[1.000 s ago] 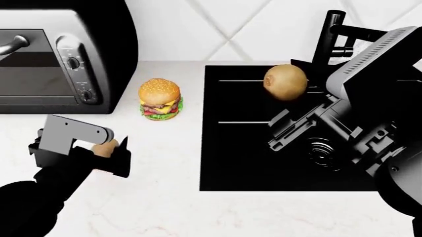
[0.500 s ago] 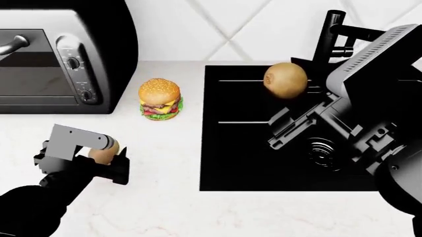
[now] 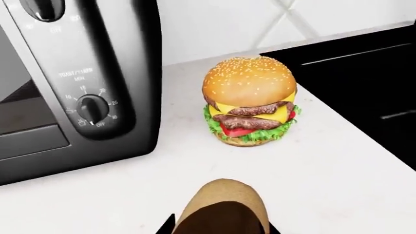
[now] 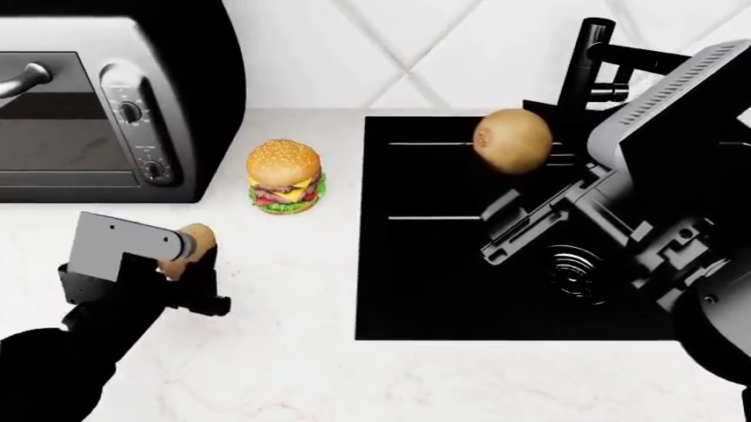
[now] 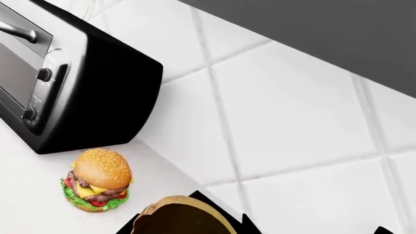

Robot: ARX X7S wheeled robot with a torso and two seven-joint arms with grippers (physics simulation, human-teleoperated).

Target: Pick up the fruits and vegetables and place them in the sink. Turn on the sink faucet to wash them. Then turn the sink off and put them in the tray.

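Note:
My left gripper point(image 4: 188, 261) is shut on the orange-tan potato-like piece point(image 4: 193, 239), held just above the white counter in front of the toaster oven. In the left wrist view the piece point(image 3: 224, 204) fills the space between the jaws. My right gripper point(image 4: 518, 156) is shut on the fuzzy olive-brown kiwi point(image 4: 512, 141) and holds it in the air over the back of the black sink point(image 4: 423, 290). The kiwi point(image 5: 182, 218) sits low in the right wrist view. The black sink faucet point(image 4: 583, 70) stands behind it, off to the right. The tray is out of view.
A sesame-bun hamburger point(image 4: 284, 176) stands on the counter between the toaster oven point(image 4: 112, 105) and the sink's left edge. The round metal drain point(image 4: 575, 272) lies under my right arm. White tiled wall runs along the back.
My left gripper has tilted and raised the potato-like piece a little. The right gripper with the kiwi has drifted very slightly to the right.

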